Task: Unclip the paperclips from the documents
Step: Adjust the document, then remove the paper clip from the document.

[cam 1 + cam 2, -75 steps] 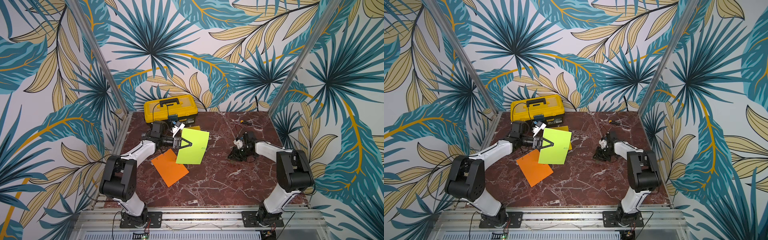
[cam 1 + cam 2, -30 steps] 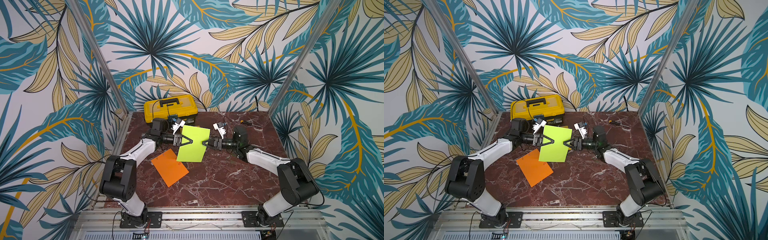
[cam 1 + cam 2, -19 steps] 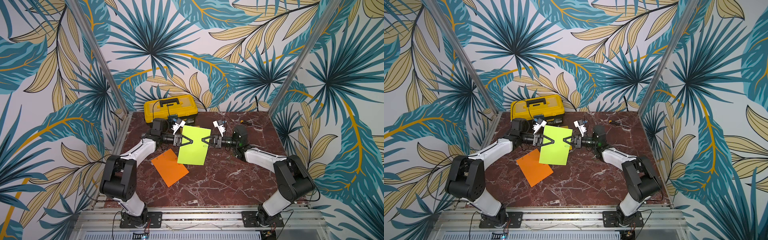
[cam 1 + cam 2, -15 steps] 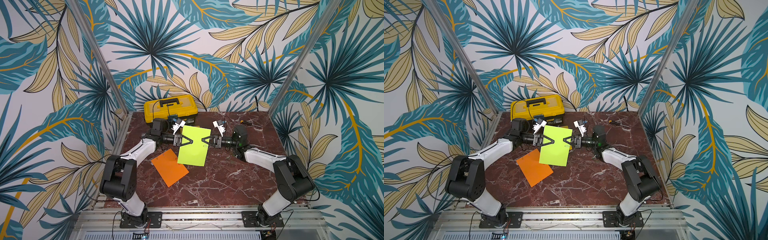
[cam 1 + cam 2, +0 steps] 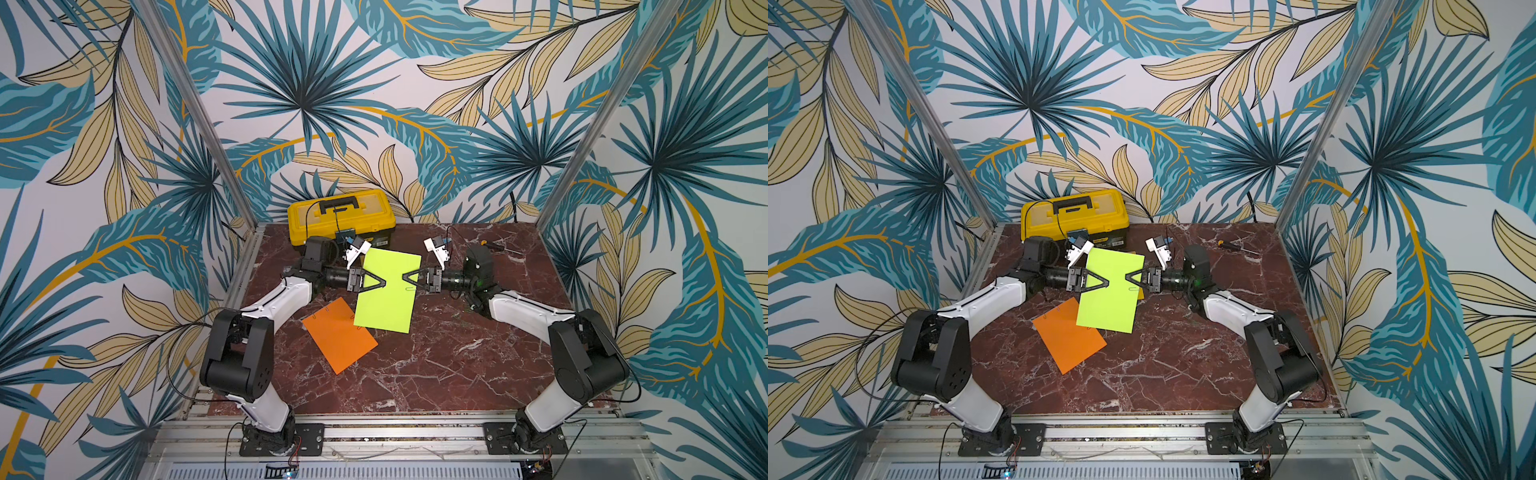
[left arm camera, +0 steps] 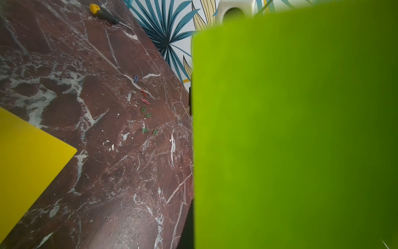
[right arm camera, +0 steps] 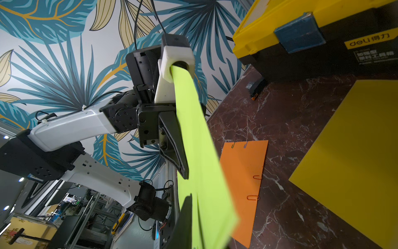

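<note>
Left fingers [image 5: 383, 283] are clamped on the left edge of the lime green sheet [image 5: 386, 309], holding it up off the surface, tilted, about mid-scene. Right fingers [image 5: 401, 277] come in from the opposite edge. Their tips are drawn close right by a silvery paperclip [image 5: 409, 288] on that edge, but honestly I can't tell if they're pinching it, the paper, or nothing.

The orange sheet [image 5: 338, 336] lies flat just near-left, and the lime one's lower edge overlaps it in both top views. The yellow sheet [image 7: 355, 161] lies flat behind, mostly hidden from above.

The surface [image 5: 436, 365] is dark red marble with white veins, boxed in by palm-leaf wallpaper [image 5: 311, 104]. A yellow toolbox [image 5: 340, 212] sits at the far edge and a screwdriver [image 5: 492, 245] far right.

The right wrist view catches four paperclips [image 7: 245, 144] on the orange sheet: green and blue on one edge, two red on another. The left wrist view shows loose paperclips [image 6: 145, 107] in blue, red and green on bare marble toward the right. From above they're barely specks.

That same view is mostly blurry lime paper, so the left fingers are hidden there. In the right wrist view, only one dark finger of its own shows, cut off at the frame edge.
</note>
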`<state>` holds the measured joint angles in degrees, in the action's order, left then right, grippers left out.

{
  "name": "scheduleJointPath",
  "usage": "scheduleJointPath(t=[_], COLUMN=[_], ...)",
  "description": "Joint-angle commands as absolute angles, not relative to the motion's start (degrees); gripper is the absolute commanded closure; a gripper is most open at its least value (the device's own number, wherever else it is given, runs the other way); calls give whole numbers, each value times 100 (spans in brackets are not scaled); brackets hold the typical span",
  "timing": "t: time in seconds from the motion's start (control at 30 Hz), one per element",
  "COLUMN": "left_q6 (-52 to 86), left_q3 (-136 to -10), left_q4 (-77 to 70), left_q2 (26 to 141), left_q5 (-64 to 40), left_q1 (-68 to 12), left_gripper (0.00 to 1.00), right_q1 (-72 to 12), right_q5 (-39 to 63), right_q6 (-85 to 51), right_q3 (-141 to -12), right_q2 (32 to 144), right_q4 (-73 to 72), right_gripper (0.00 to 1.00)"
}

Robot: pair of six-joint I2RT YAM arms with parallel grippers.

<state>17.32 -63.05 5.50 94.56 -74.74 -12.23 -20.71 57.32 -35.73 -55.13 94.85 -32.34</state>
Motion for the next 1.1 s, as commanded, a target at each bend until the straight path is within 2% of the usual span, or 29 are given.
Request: scheduleJointPath(t=[0.0, 0.13, 0.33, 0.83, 1.07], left_q6=[1670, 1665, 1661, 1644, 1644], left_q3=[-6364, -6391, -6370, -6334, -6356], left_q4=[510, 509, 508, 505, 500], left_q2=[9413, 9404, 9392, 9417, 9435], left_q5=[-7470, -7504, -7506, -7454, -7449], left_q1=[-1235, -1217, -1186, -1143, -1143], left_gripper=[100, 100, 100, 100, 100], right_q1=[-2063, -2017, -1993, -1783, -1782], right_q5=[5905, 6115, 6327, 6353, 6462], right_q6=[-3192, -3077, -2847, -2734, -2729], right_q3=[-5594, -5546, -5520, -5405, -5410], right_q2=[9418, 9378, 9330, 9147, 9191], right_q4=[-2631, -2441, -2076, -1936, -1927], right_gripper=[74, 67, 66, 83, 80])
